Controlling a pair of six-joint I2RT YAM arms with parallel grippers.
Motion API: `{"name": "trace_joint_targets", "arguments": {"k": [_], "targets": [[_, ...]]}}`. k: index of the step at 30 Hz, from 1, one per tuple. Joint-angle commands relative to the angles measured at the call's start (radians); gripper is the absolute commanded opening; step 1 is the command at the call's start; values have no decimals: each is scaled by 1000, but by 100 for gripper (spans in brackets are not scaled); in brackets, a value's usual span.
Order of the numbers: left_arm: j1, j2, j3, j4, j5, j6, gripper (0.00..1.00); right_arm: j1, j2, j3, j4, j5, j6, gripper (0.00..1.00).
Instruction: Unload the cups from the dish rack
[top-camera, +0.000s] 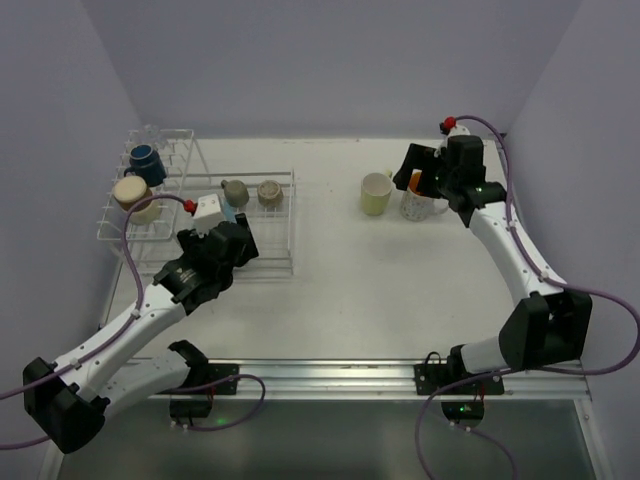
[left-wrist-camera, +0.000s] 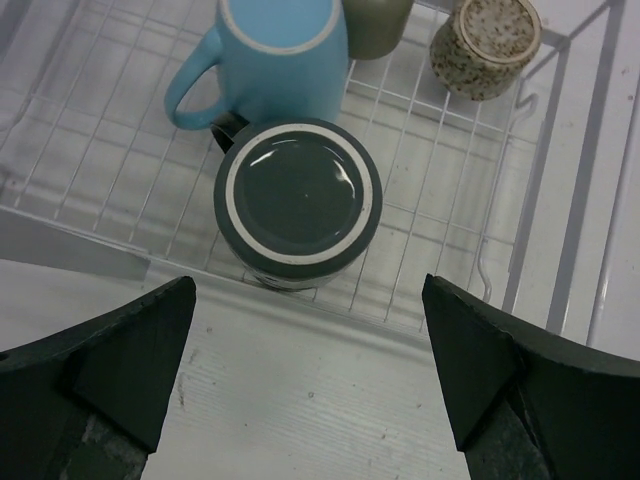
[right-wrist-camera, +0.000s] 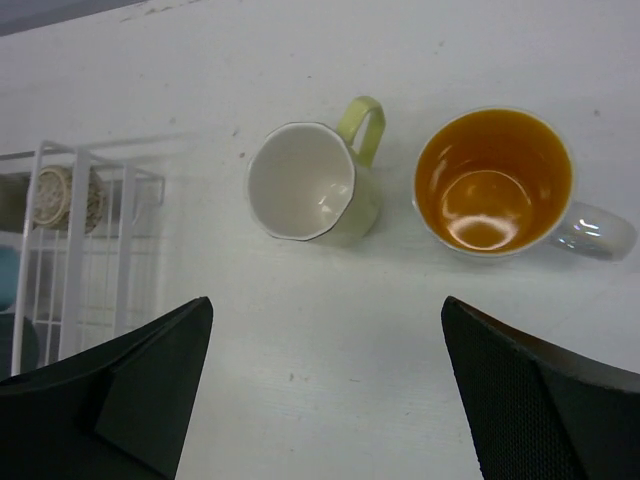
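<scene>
The white wire dish rack (top-camera: 291, 222) stands at the left. On its taller part sit a navy cup (top-camera: 146, 163) and a cream cup (top-camera: 135, 195). Its low basket holds two grey-brown cups (top-camera: 235, 190) (top-camera: 270, 192), a light blue cup (left-wrist-camera: 275, 60) and an upside-down dark green cup (left-wrist-camera: 298, 203). My left gripper (left-wrist-camera: 310, 350) is open, just in front of the dark green cup at the basket's near edge. A pale yellow-green cup (right-wrist-camera: 310, 182) and a white cup with orange inside (right-wrist-camera: 493, 180) stand upright on the table. My right gripper (right-wrist-camera: 325, 370) hangs open above them, holding nothing.
The basket's white wire wall (left-wrist-camera: 440, 300) runs between my left gripper and the dark green cup. A corner of the rack (right-wrist-camera: 70, 200) shows left of the yellow-green cup. The two placed cups stand close together at the far right (top-camera: 400, 197).
</scene>
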Motion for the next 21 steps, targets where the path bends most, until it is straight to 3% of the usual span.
{"name": "trace_joint_targets", "arguments": {"k": [1, 10, 15, 21], "targets": [[5, 23, 29, 4, -178, -228, 100, 0, -100, -106, 114, -154, 35, 99], [8, 202, 41, 29, -311, -329, 100, 1, -246, -226, 197, -356, 69, 99], [14, 336, 85, -3, -327, -368, 100, 36, -270, -238, 228, -398, 66, 99], [28, 382, 102, 15, -348, -359, 100, 69, -263, -243, 237, -407, 52, 99]]}}
